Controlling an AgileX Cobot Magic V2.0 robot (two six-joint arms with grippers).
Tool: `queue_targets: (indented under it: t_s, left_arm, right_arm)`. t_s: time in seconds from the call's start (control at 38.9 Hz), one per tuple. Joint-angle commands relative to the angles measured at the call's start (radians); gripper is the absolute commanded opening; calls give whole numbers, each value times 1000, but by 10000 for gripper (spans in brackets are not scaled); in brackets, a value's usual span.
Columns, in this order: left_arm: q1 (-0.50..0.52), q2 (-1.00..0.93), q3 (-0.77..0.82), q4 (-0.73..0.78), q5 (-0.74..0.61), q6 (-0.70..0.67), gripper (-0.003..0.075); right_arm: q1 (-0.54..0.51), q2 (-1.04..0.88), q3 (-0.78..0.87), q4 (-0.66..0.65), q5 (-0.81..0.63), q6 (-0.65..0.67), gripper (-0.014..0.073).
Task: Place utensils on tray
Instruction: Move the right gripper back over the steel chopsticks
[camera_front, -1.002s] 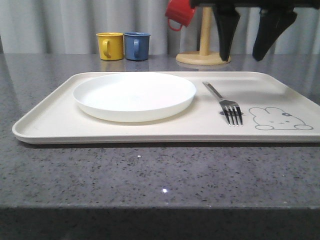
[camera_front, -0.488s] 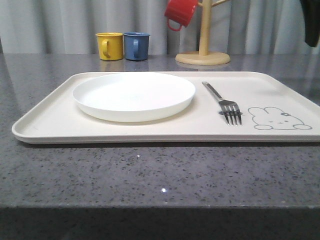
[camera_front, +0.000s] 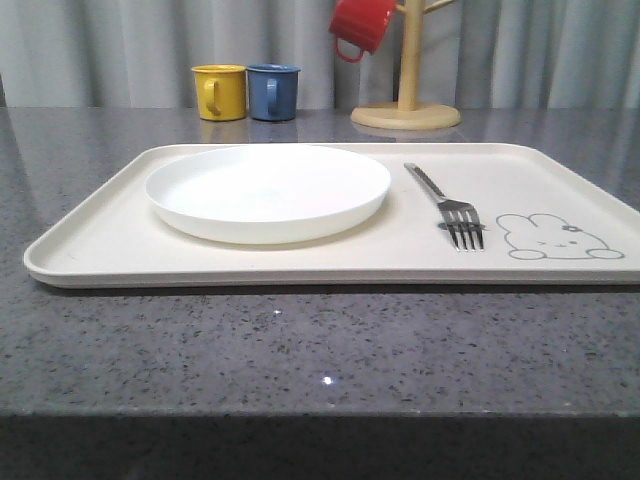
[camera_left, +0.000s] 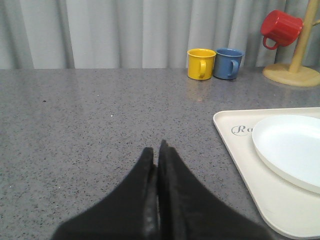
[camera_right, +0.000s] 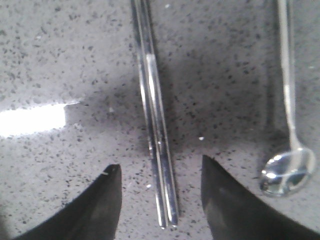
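A silver fork (camera_front: 448, 207) lies on the cream tray (camera_front: 100, 240), between the round white plate (camera_front: 268, 190) and the rabbit drawing. In the right wrist view a pair of silver chopsticks (camera_right: 156, 120) lies side by side on the grey counter, and a silver spoon (camera_right: 290, 155) rests beside them, bowl end near the fingers. My right gripper (camera_right: 161, 170) is open, its two dark fingers standing either side of the chopsticks' end without touching them. My left gripper (camera_left: 156, 149) is shut and empty, over bare counter beside the tray's corner (camera_left: 235, 135).
A yellow mug (camera_front: 220, 91) and a blue mug (camera_front: 274, 91) stand at the back of the counter. A wooden mug tree (camera_front: 407, 100) with a red mug (camera_front: 361, 25) hanging on it stands behind the tray. The counter's front edge runs below the tray.
In the front view, the right gripper's dark fingers hung over the tray's far right a second ago, slid off to the right edge, and have now left that view. The fork lies where it was.
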Motion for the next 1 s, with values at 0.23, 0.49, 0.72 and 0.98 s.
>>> queue_targets:
  t_s: [0.23, 0.49, 0.72, 0.98]
  left_arm:
    - [3, 11, -26, -8, -83, -10, -18]
    - [3, 11, -26, -8, -83, -10, -18]
    - [3, 11, -26, -8, -83, -10, -18]
    - [3, 11, -26, -8, -83, -10, -18]
  right_arm:
    - [-11, 13, -15, 13, -31, -34, 391]
    - [-16, 32, -15, 6, -38, -34, 356]
    - [-27, 37, -15, 7, -37, -34, 210]
    - [-28, 69, -15, 10, -17, -34, 203]
